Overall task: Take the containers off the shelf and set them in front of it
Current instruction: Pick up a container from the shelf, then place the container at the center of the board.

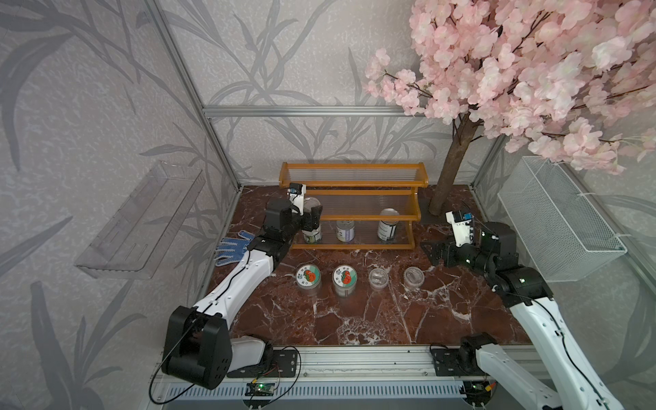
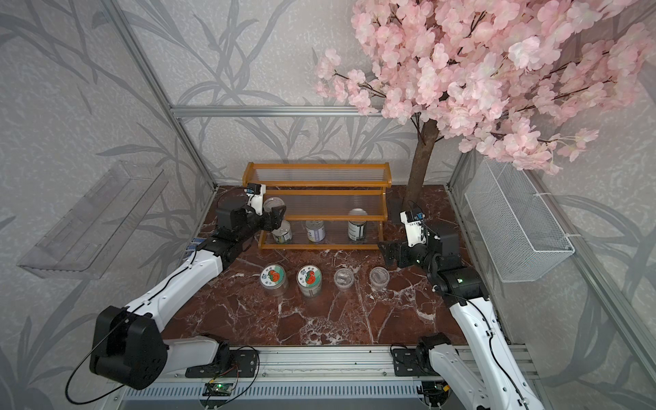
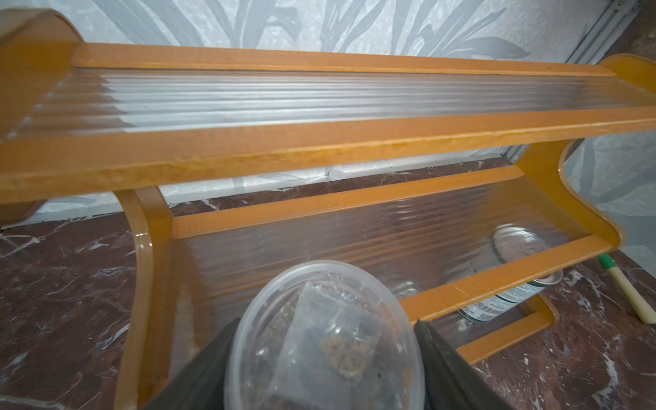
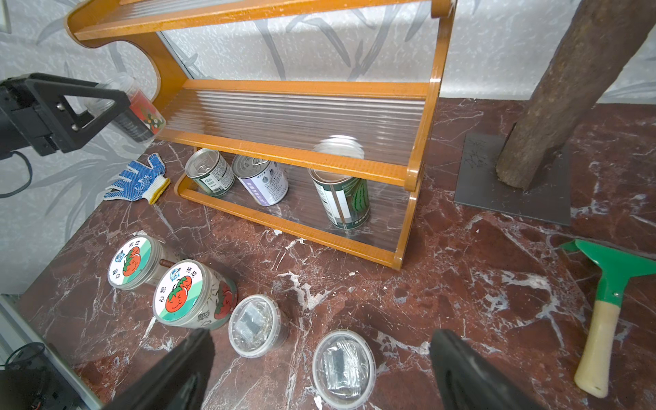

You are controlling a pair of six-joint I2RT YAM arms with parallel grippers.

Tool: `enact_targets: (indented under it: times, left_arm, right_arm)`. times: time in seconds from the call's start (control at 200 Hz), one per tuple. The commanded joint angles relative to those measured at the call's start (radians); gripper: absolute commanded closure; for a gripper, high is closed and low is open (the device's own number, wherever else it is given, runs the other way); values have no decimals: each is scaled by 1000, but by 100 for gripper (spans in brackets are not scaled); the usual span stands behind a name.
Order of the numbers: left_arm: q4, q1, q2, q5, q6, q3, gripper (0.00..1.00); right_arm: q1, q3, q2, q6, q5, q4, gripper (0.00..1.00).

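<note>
Obs: left gripper (image 1: 311, 217) clamped on 1 clear lidded cup (image 3: 326, 337) at the left end of the shelf (image 1: 351, 184) middle tier; contact between cup and tier cannot be told. The right gripper (image 1: 435, 252) has jaws wide apart, holding nothing, over the table (image 1: 319, 319) near its right edge. Bottom tier: 3 cans (image 4: 262, 181), upright. On the table in front of the shelf: 2 tomato-lid jars (image 1: 308, 276) and 2 clear cups (image 1: 378, 277) in 1 row, jars toward the left edge.
</note>
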State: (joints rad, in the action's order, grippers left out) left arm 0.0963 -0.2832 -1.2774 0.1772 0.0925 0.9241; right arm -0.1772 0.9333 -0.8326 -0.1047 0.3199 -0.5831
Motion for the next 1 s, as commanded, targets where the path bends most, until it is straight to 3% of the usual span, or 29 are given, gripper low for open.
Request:
enact_targets:
  times: [0.0, 0.38, 0.715, 0.995]
  left_arm:
    - [-62, -54, 68, -28, -25, -10, 25]
    - [-205, -353, 293, -332, 157, -109, 27]
    - [-556, -688, 366, -662, 462, -112, 30]
    - [-804, -879, 372, -748, 753, -113, 30]
  right_arm:
    - [2, -10, -3, 0, 19, 21, 1]
    - [1, -22, -18, 0, 121, 42, 1]
    - [-26, -36, -22, 6, 262, 57, 1]
    - [-36, -36, -48, 23, 286, 62, 1]
